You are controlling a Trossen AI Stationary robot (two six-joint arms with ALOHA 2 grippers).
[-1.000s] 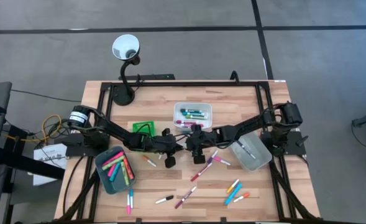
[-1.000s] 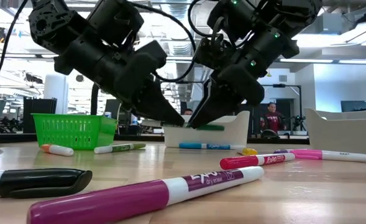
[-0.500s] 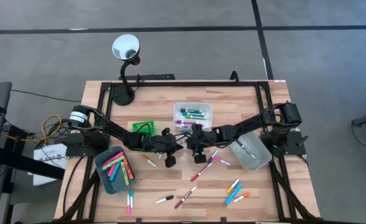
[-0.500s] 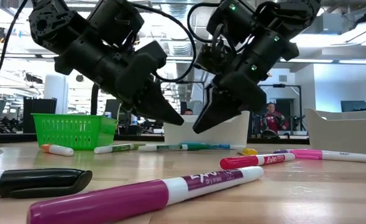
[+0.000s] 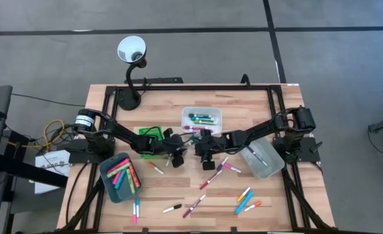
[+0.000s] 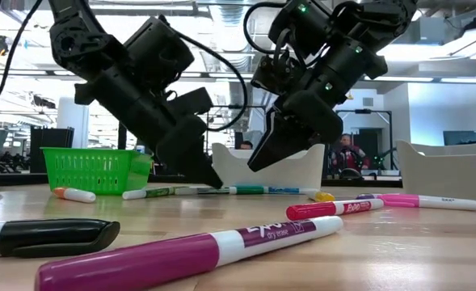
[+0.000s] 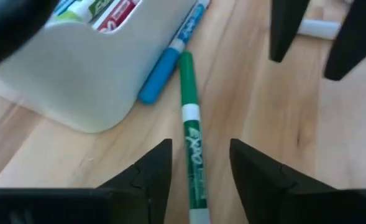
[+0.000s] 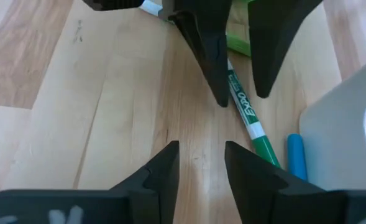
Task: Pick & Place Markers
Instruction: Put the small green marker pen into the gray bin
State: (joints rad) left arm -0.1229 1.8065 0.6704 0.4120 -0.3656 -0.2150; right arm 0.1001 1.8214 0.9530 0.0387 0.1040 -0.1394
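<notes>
Fingers (image 7: 146,177) of the left gripper (image 7: 198,163) spread astride a green marker (image 7: 191,134) beside the white tray (image 7: 89,81), poised to grasp; right gripper (image 8: 201,158) also parted.

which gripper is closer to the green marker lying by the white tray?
Left. The left gripper is open astride the green marker, one finger on each side. The right gripper is open a little beyond the marker's end, facing it.

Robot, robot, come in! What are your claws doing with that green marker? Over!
Left gripper open, straddling the green marker on the table. Right gripper open, empty, facing it. White tray and blue marker right beside.
</notes>
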